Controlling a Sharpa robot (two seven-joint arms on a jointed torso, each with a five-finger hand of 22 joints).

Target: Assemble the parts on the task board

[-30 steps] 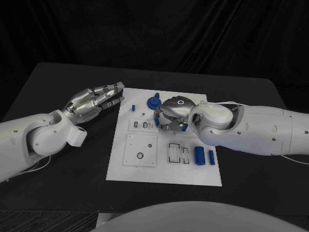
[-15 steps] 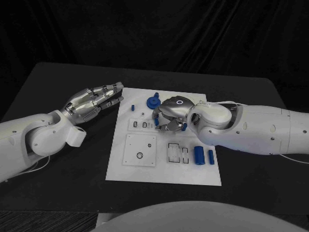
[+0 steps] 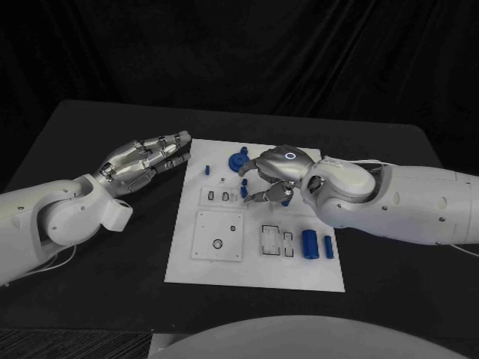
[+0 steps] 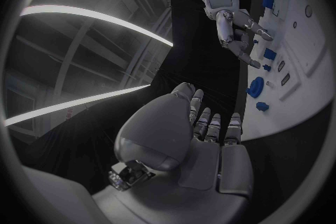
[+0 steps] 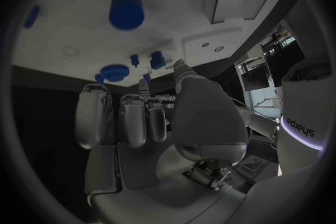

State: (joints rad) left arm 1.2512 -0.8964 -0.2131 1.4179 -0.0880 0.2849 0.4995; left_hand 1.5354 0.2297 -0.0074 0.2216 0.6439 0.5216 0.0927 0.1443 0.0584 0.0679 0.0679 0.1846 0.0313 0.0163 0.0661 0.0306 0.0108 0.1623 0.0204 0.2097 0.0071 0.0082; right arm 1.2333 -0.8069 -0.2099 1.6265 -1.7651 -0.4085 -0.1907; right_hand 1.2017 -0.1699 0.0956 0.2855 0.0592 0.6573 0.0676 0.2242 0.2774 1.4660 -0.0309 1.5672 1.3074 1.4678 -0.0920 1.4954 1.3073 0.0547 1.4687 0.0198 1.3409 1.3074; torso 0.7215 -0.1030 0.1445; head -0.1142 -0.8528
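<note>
The white task board [image 3: 261,262] lies mid-table. My right hand [image 3: 270,176] hovers over its upper middle, fingers spread and pointing down, with nothing held between them in the right wrist view [image 5: 154,117]. A small blue part [image 3: 286,200] sits just under its fingertips, another [image 3: 243,191] beside them. A blue gear-like part [image 3: 237,158] stands near the board's far edge. Two blue cylinders [image 3: 310,243] lie side by side at the right. My left hand [image 3: 142,161] floats off the board's left edge, fingers straight and empty.
A small blue peg [image 3: 207,169] stands near the board's upper left. Rectangular recesses [image 3: 274,238] and a square raised plate [image 3: 218,233] with a ring mark take up the board's lower half. Black table surrounds the board on all sides.
My right hand has turned slightly and its fingers have loosened from a curled pose over the small blue part. The left hand has barely moved.
</note>
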